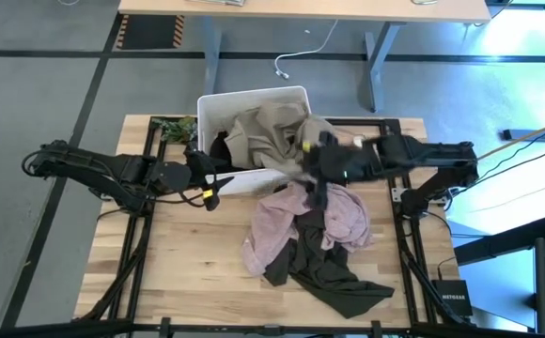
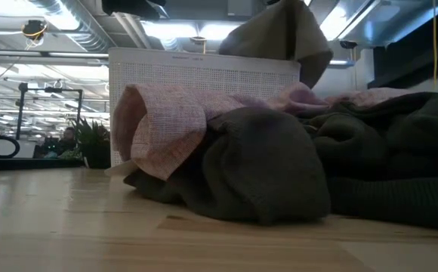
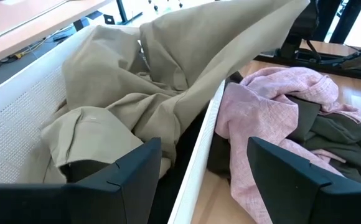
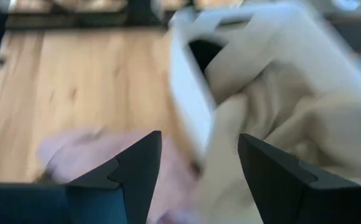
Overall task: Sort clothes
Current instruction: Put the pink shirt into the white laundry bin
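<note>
A beige-tan garment (image 1: 268, 131) lies in the white bin (image 1: 207, 105) and spills over its near wall; one part of it stands raised above the bin (image 2: 283, 34). A black garment (image 1: 219, 146) shows inside the bin at its left. A dusty pink garment (image 1: 296, 221) and a dark olive-grey one (image 1: 329, 272) lie heaped on the table before the bin. My left gripper (image 3: 202, 146) is open, its fingers on either side of the bin's near wall (image 3: 199, 155). My right gripper (image 4: 199, 140) is open above the bin's near right corner (image 1: 312, 169). My right gripper is open next to the raised part of the beige-tan garment (image 3: 261, 31). Whether a finger touches the cloth, I cannot tell.
A small green plant (image 1: 174, 127) stands at the far left beside the bin. Bare wood (image 1: 179, 253) lies at the table's near left. The olive-grey garment (image 2: 279, 174) and the pink one (image 2: 166, 125) fill the low view's middle.
</note>
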